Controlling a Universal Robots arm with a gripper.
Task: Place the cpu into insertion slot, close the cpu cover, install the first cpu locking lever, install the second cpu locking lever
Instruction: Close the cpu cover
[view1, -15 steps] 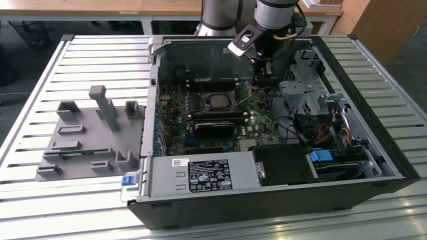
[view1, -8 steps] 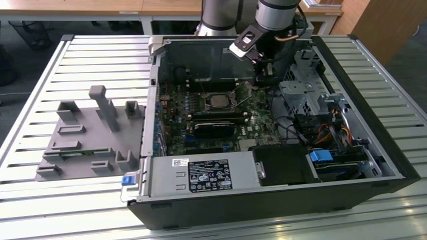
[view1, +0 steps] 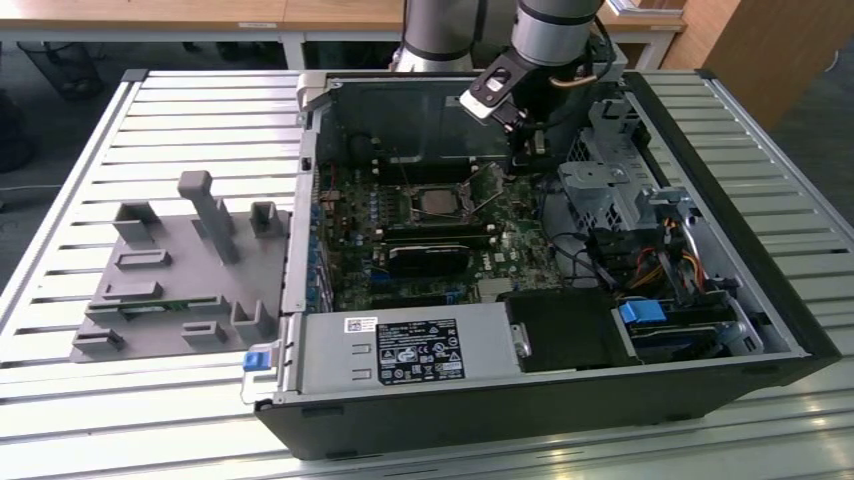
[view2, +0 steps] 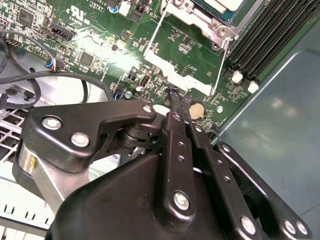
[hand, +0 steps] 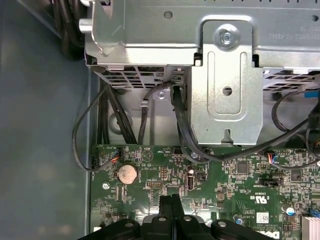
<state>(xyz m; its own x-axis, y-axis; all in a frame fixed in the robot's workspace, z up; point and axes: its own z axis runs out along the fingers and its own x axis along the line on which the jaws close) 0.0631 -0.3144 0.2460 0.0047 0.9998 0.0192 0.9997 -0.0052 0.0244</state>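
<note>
One gripper (hand: 170, 198), jaws together; cpu (view1: 434, 203) nearby

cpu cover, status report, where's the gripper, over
Gripper shut, empty, low over the board beside the coin cell. Cpu in the insertion slot. Cpu cover looks raised, not closed.
</note>
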